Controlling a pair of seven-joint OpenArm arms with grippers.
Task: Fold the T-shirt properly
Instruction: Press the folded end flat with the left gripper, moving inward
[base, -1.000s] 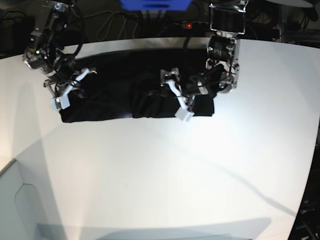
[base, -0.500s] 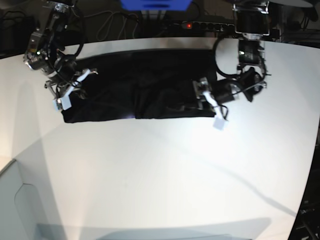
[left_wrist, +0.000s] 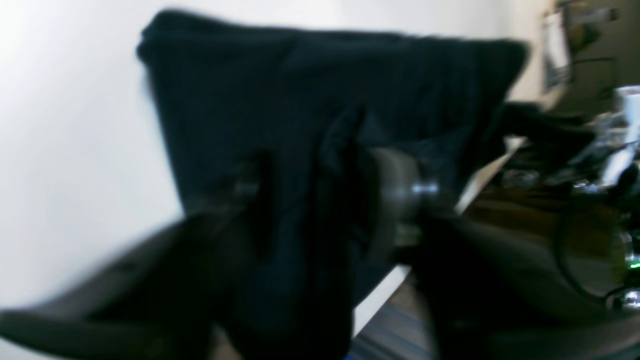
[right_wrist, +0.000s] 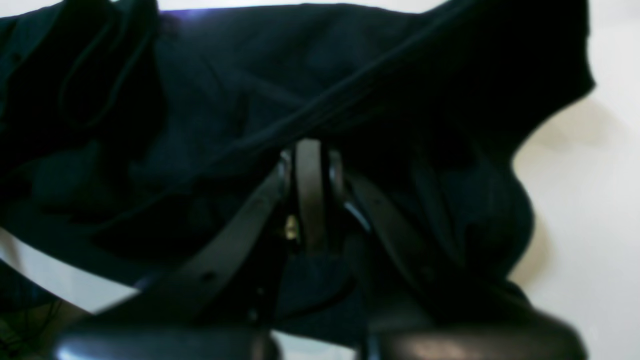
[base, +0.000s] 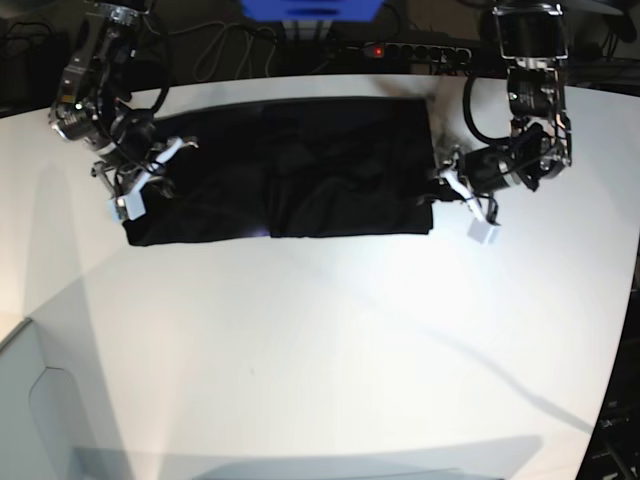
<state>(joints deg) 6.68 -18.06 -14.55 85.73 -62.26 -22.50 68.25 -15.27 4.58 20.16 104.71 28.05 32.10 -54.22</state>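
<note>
- The desk was a broad white surface filling most of the base view, bare toward six o'clock.
- The T-shirt lay toward twelve o'clock on the desk as a wide black band, spread flat, with a rumpled ridge near its middle. Only plain black cloth showed.
- The left arm's end effector sat at the shirt's three o'clock edge. In the left wrist view its two blurred fingers stood apart, about half open, above the dark cloth, holding nothing.
- The right arm's end effector sat at the shirt's nine o'clock end, its white-tipped fingers closed together over the cloth. In the right wrist view its dark fingers were closed together with black fabric around them; I could not tell whether any cloth was actually gripped.
</note>
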